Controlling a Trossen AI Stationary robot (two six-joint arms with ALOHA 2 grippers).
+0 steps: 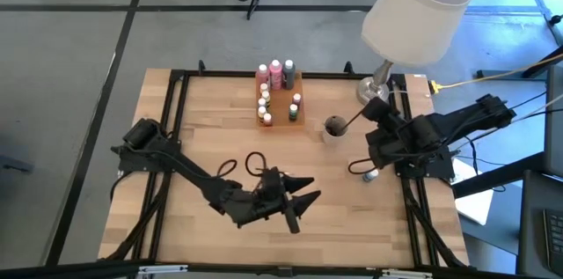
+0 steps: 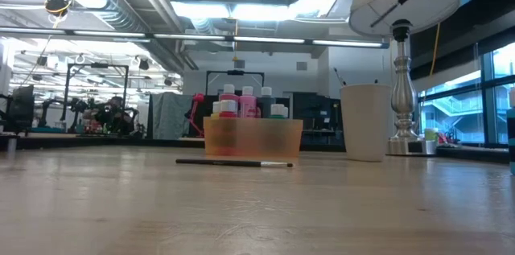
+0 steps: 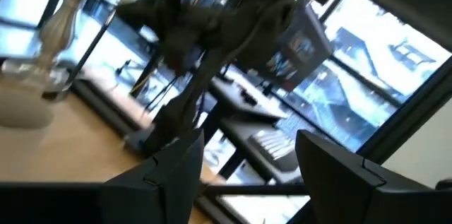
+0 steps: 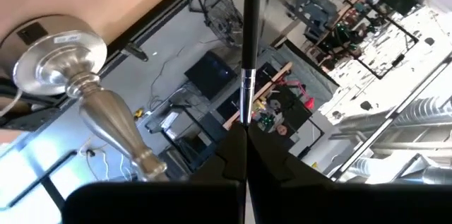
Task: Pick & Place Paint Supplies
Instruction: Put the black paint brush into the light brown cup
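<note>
**Operator:** What is my right gripper doing?

**Observer:** Your right gripper (image 4: 244, 136) is pinching a thin dark-handled paintbrush (image 4: 247, 40) with a metal collar. Its fingers are pressing together at the bristle end. You are holding it well to the right of the flat translucent orange tray (image 1: 281, 107), up in the air beside the white shade of the silver-footed table lamp (image 1: 420, 2). From above, the brush is pointing back toward the tray, and its far end is showing over the small round pale cup (image 1: 334, 129). That cup is standing just to the right of the tray. From table height a thin dark tip is sticking out of the cup, but I cannot tell how near your brush's far end is sitting to it.

**Operator:** And my left gripper?

**Observer:** Your left gripper (image 1: 299, 200) is hanging with its two dark fingers (image 3: 169, 174) spread wide and nothing between them. You are keeping it over the light wooden table (image 1: 202, 121), well to the near side of the tray and touching none of the supplies.

**Operator:** Where are the remaining supplies sitting?

**Observer:** The small paint bottles (image 1: 275, 72), pink ones and white-capped ones among them, are standing upright inside the tray, mostly along its left and far sides. From table height, a second thin dark paintbrush (image 2: 233, 162) is lying flat on the wood just in front of the tray, apart from both of your grippers.
</note>
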